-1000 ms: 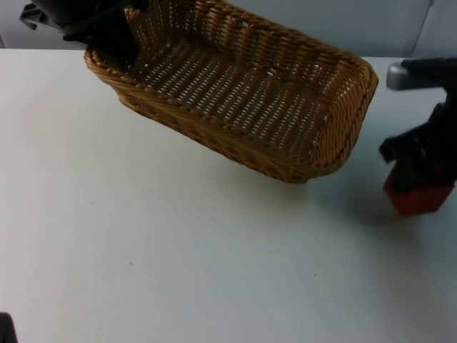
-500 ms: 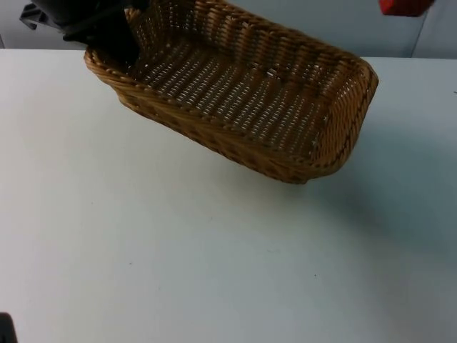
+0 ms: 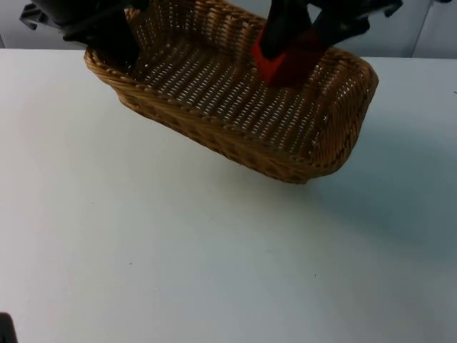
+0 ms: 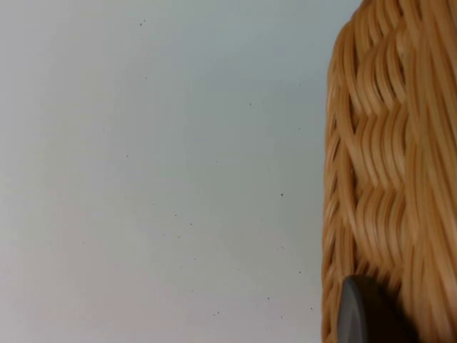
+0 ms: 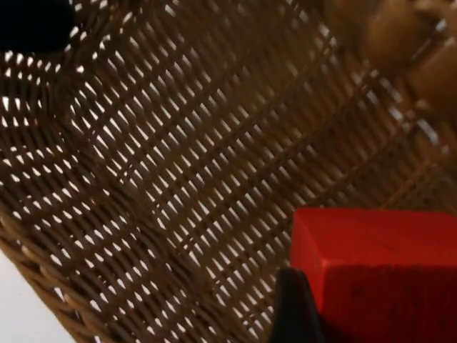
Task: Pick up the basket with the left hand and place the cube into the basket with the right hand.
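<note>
A brown wicker basket [image 3: 235,100] hangs tilted above the counter; a red cube [image 3: 280,64] sits over its inside.

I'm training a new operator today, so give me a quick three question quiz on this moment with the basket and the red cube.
1. True or false: the red cube already lies loose on the wicker basket floor.
2. Which gripper holds the cube? A) left B) right
3. Fill in: the left gripper grips the basket's ____.

Key:
1. False: it is clamped in the right gripper, above the basket's inside.
2. B
3. Rim, at the end away from the cube; the basket hangs tilted above the white table.
</note>
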`<state>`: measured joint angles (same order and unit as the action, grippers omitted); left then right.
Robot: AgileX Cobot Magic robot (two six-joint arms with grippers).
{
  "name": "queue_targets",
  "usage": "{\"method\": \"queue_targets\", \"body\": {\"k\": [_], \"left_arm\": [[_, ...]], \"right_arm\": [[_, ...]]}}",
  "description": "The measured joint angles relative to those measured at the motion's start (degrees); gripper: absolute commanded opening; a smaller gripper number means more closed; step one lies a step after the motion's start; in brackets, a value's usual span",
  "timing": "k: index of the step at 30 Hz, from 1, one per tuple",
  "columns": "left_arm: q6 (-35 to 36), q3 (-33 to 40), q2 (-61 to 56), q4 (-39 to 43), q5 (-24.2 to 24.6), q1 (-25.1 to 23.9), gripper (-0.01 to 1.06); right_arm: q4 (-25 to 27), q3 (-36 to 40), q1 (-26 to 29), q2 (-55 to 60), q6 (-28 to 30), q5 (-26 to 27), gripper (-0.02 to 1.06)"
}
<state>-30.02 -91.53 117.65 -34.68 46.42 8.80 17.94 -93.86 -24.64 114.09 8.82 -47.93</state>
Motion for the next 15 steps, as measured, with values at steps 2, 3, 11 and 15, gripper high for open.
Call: {"method": "queue_targets", "body": {"k": [2,3,11,15], "left_arm": [[0.0,0.0,0.0,0.0,0.0,0.0,0.0],[0.0,0.0,0.0,0.0,0.0,0.0,0.0],[-0.23,0.0,0.0,0.4,-0.36,0.0,0.0],[-0.23,0.0,0.0,0.28,-0.46,0.0,0.0]], "right_arm": [[1.07,0.0,0.0,1.66,0.0,0.0,0.49],[1.19,0.0,0.0,2.22,0.0,0.11,0.57],[1.3,-2.67,0.26,2.81,-1.35,1.06,0.64],[-0.36,-8.46,1.65,2.81,-4.46,-1.08,0.51]]}}
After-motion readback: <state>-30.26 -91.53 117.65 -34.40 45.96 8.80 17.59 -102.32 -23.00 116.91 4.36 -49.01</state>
